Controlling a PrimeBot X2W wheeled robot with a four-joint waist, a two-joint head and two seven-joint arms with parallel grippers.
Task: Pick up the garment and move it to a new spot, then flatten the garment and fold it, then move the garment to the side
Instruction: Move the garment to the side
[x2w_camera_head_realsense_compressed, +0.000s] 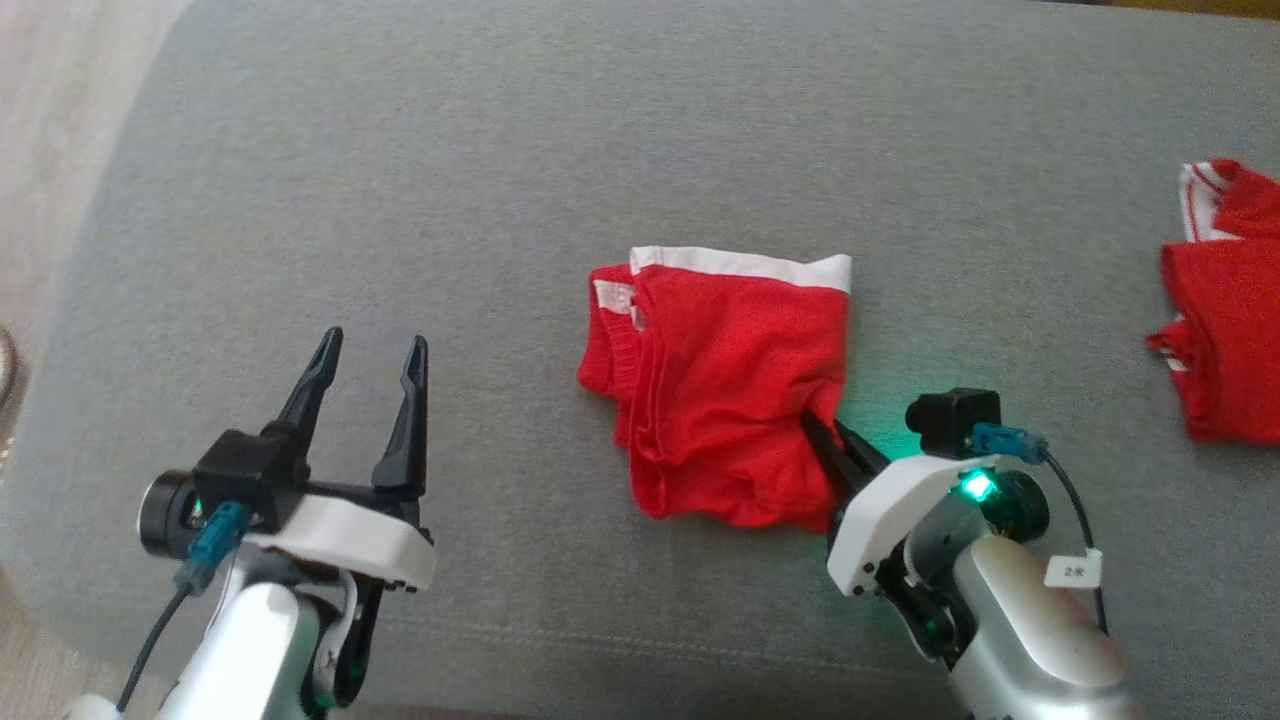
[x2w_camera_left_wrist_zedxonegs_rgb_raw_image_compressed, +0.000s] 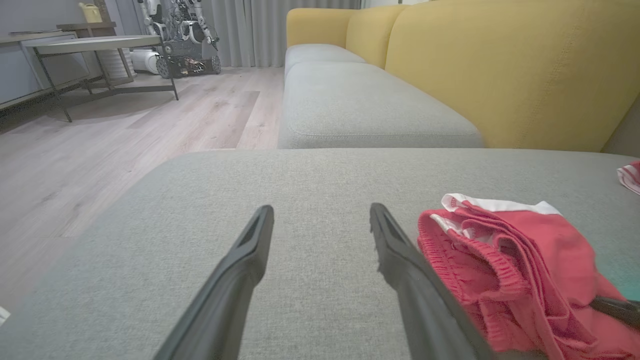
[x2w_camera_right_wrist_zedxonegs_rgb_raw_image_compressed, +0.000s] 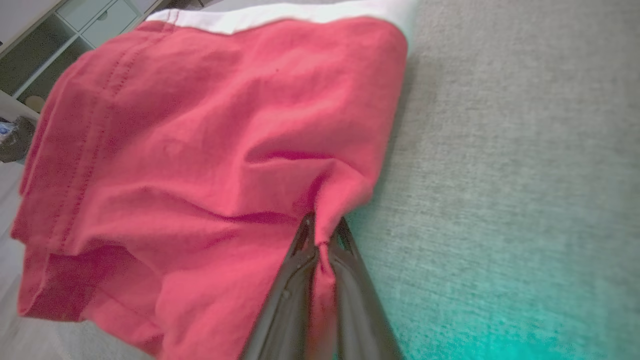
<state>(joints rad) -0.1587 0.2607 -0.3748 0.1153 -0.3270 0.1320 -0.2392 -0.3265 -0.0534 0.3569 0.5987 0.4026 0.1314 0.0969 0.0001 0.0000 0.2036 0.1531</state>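
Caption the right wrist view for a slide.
Right gripper, jaws shut on a fold at the edge of the red garment lying on the grey cushion.

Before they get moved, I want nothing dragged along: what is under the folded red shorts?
The red shorts lie on the grey cushion, bare all round them. Anything beneath the cloth itself is covered. The right tool pinches their edge.

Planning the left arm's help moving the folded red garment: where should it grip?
Likely the stacked elastic edge on the left side of the red garment, approached from the left; the layers bunch there, facing the open left gripper.
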